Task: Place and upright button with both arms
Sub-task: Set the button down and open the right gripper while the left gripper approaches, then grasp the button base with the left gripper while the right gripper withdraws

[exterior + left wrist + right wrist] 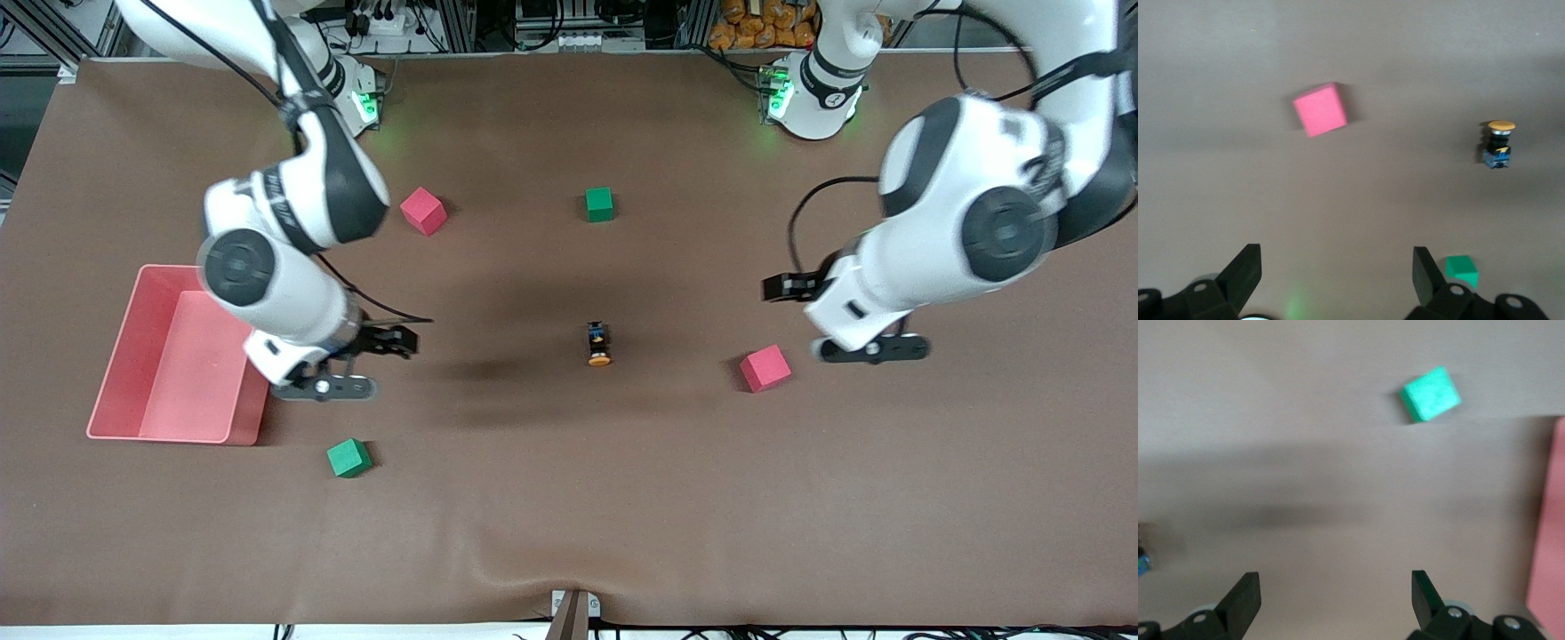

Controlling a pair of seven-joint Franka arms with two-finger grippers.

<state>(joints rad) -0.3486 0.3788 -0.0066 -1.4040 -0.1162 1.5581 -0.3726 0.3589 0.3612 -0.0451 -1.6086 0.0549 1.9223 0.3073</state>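
The button (598,344) lies on its side on the brown table mat, mid-table, with its orange cap toward the front camera. It also shows in the left wrist view (1498,143), and only its edge shows in the right wrist view (1142,561). My left gripper (784,286) is open and empty above the mat, toward the left arm's end from the button; its view (1335,257) shows bare mat between the fingers. My right gripper (396,340) is open and empty above the mat, toward the right arm's end from the button; it also shows in its own view (1335,580).
A red cube (765,368) (1320,109) lies close to the left gripper. A green cube (348,458) (1430,394) and a pink tray (142,356) (1548,540) lie near the right gripper. Another red cube (423,211) and green cube (599,204) (1462,270) lie nearer the bases.
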